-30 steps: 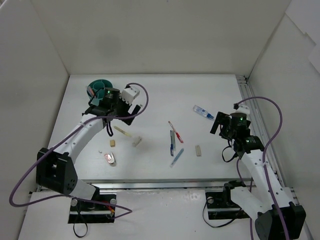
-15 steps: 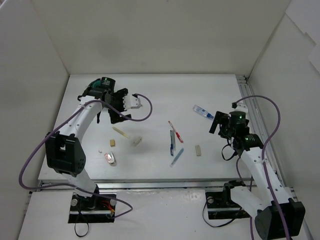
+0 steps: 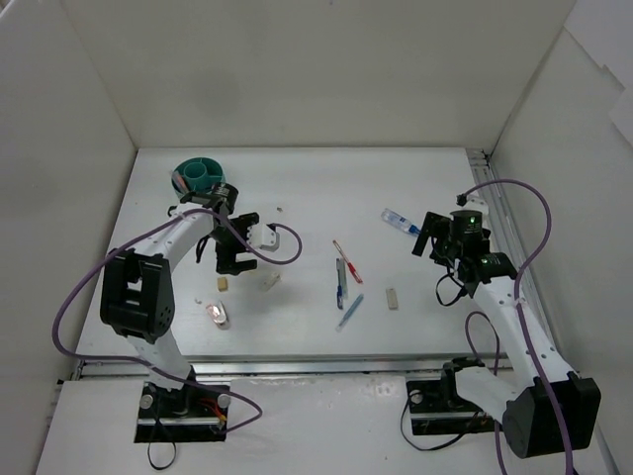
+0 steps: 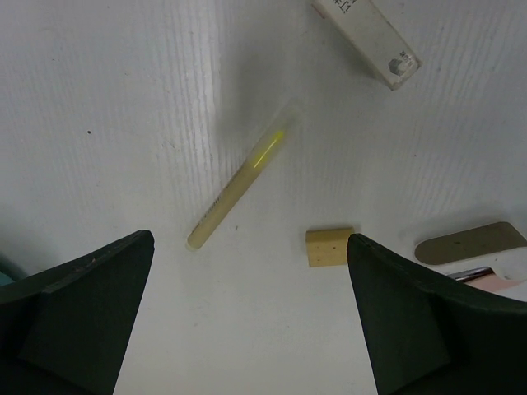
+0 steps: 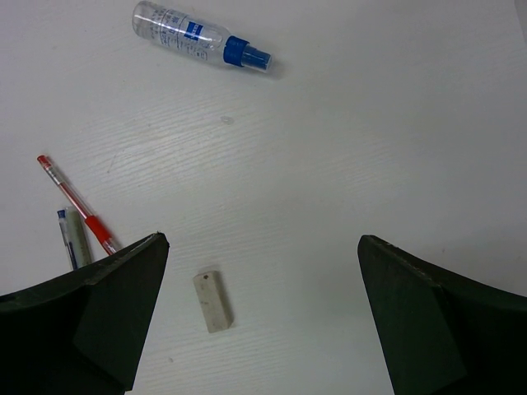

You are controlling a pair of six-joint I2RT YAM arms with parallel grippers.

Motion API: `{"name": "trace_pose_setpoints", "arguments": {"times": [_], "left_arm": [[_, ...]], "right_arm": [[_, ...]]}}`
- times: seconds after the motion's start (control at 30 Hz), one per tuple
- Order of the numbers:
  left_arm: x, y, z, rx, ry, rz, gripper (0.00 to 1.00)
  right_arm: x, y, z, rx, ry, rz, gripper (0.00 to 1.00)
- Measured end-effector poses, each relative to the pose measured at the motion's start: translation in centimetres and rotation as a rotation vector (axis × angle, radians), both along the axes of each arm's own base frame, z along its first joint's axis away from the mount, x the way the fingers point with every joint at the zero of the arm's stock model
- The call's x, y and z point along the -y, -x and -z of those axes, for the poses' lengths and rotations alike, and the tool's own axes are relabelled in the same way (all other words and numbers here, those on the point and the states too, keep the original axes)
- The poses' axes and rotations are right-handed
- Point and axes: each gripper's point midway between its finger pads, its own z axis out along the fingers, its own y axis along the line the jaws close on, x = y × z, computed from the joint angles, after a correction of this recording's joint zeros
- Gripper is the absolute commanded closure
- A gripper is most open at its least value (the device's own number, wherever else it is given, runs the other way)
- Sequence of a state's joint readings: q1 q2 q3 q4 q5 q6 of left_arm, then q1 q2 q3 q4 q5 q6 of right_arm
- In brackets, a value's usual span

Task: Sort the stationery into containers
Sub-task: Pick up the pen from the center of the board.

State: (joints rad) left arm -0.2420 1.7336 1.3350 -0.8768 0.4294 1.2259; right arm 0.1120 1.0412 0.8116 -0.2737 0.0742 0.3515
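The round teal cup (image 3: 201,176) stands at the far left. My left gripper (image 3: 230,259) is open and empty, hovering over a pale yellow pen (image 4: 243,174) and a small beige eraser (image 4: 329,247), which also shows in the top view (image 3: 223,282). A white block eraser (image 4: 366,37) lies to the right of them. My right gripper (image 3: 435,243) is open and empty above the table. Below it lie a pale eraser (image 5: 214,299), a red pen (image 5: 78,204), a grey pen (image 5: 76,237) and a blue-capped tube (image 5: 198,34). A blue pen (image 3: 349,311) lies mid-table.
A pink-and-grey flat item (image 3: 217,315) lies near the front left, and its edge shows in the left wrist view (image 4: 469,243). White walls close in the table on three sides. A metal rail (image 3: 490,198) runs along the right edge.
My left gripper has moved from over the teal cup toward the near side, and now hovers over the yellow pen; the cup is uncovered. My right gripper has shifted slightly toward the far left.
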Motion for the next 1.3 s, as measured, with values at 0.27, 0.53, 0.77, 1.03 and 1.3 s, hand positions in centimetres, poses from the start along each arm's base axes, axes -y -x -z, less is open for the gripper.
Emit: {"name": "trace_pose_setpoints", "arguments": {"times": [0.27,0.53,0.77,1.03,1.3], "left_arm": [[0.5,-1.4,3.2,0.015,-0.04,-0.003,0.03],[1.5,-1.0,5.7,0.01,-0.088,0.004,0.24],[1.7,-1.1,5.9,0.002,-0.075,-0.03,0.62],[2.1,-1.1,6.0,-0.008,-0.057,-0.041,0.9],[3.0,-2.6,5.3,-0.006,-0.017,-0.068,1.0]], "right_arm": [[0.6,0.3,-0.9,0.027,0.018,0.024,0.02],[1.1,0.8,-2.0,0.051,0.033,0.044,0.02],[1.4,1.0,-2.1,0.049,0.044,0.057,0.02],[1.8,1.3,-3.1,0.079,0.053,0.073,0.02],[2.1,1.6,-3.8,0.108,0.053,0.091,0.02]]}}
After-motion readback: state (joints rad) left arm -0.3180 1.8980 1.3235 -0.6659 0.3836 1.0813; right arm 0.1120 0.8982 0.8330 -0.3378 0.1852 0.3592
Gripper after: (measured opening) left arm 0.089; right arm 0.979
